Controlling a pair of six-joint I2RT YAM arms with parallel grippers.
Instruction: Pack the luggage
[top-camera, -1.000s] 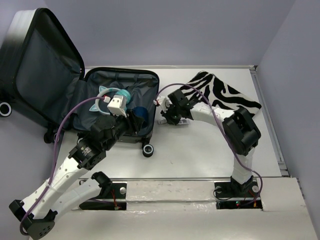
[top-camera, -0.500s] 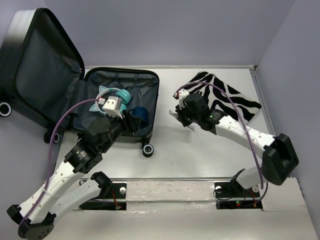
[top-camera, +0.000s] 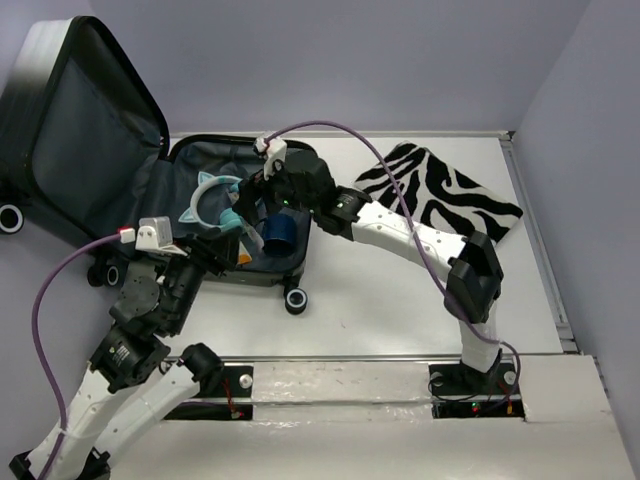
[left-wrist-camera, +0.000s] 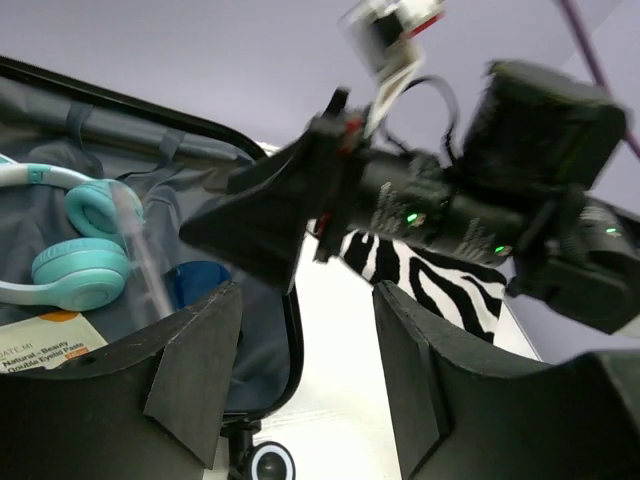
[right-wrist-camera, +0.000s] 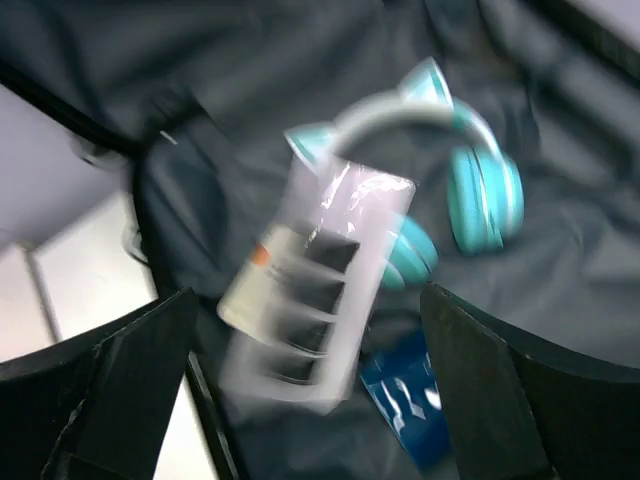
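Observation:
The luggage (top-camera: 215, 165) lies open at the left of the table, its lid (top-camera: 80, 130) standing up at its left. Teal cat-ear headphones (top-camera: 210, 200) (right-wrist-camera: 470, 190), a blue cup (top-camera: 278, 232) (right-wrist-camera: 415, 395) and a packet with a white and orange label (right-wrist-camera: 315, 280) are on its dark grey lining (right-wrist-camera: 560, 300). My right gripper (top-camera: 258, 208) (right-wrist-camera: 308, 330) hangs open over the case; a clear packet appears blurred below its jaws. My left gripper (top-camera: 212, 252) (left-wrist-camera: 305, 370) is open and empty at the case's near edge, facing the right gripper (left-wrist-camera: 260, 215).
A zebra-striped cloth (top-camera: 440, 195) (left-wrist-camera: 440, 280) lies at the back right of the table. A black suitcase wheel (top-camera: 296, 299) (left-wrist-camera: 270, 462) sticks out at the case's near corner. The right arm stretches across the table's middle.
My right arm swung left from beside the zebra cloth to over the open case and opened its jaws. The clear packet is now falling below them. My left arm drew back toward the near left.

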